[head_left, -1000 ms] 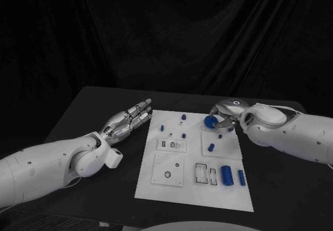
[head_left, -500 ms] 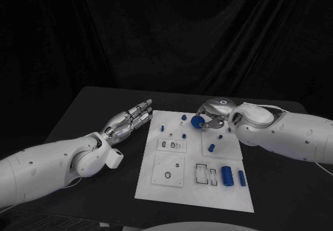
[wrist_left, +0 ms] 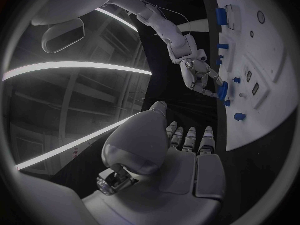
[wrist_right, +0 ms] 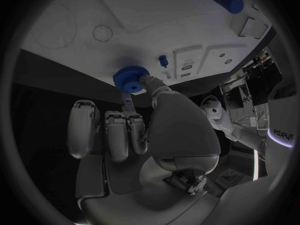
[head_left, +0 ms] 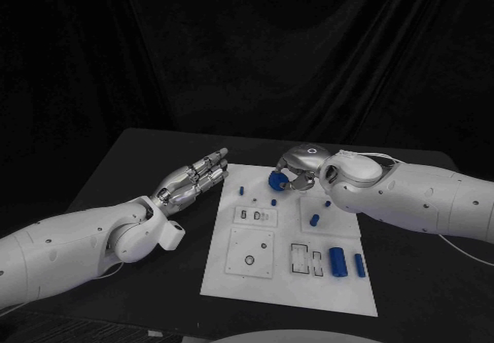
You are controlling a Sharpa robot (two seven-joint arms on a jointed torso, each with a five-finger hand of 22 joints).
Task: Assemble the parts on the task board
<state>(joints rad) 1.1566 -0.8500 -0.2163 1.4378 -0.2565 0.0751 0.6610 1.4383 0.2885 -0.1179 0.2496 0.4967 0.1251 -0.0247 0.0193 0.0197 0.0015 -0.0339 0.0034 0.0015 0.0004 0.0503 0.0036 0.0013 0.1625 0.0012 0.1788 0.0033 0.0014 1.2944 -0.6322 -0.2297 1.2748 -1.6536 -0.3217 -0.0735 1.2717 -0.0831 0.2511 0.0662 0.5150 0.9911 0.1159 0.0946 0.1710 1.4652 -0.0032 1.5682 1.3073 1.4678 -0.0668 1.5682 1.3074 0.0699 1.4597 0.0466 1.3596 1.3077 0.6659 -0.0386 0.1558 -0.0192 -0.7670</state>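
The right hand (head_left: 298,170) is positioned above the far end of the flat white rectangular task board (head_left: 258,279). It pinches a small blue toothed gear wheel (head_left: 276,181) between its thumb and a finger. In the right wrist view the gear (wrist_right: 130,78) sits at the fingertips, with the remaining fingers (wrist_right: 116,135) curled in toward the palm. The gear is held well above the board's surface, not touching the board.

The left hand (head_left: 193,179) lies just beside the left edge of the board, over the black table (head_left: 123,164). Its fingers are extended, slightly apart, and hold nothing. The left wrist view shows the same hand (wrist_left: 181,150) with its fingers pointing toward the board edge.

On the board, a large blue cylinder (head_left: 335,259) and a slimmer blue bar (head_left: 359,264) lie side by side near the right near corner. Several small blue pegs (head_left: 314,220) stand across the far half of the board. Recessed outlines, round and rectangular, are distributed over the near half.
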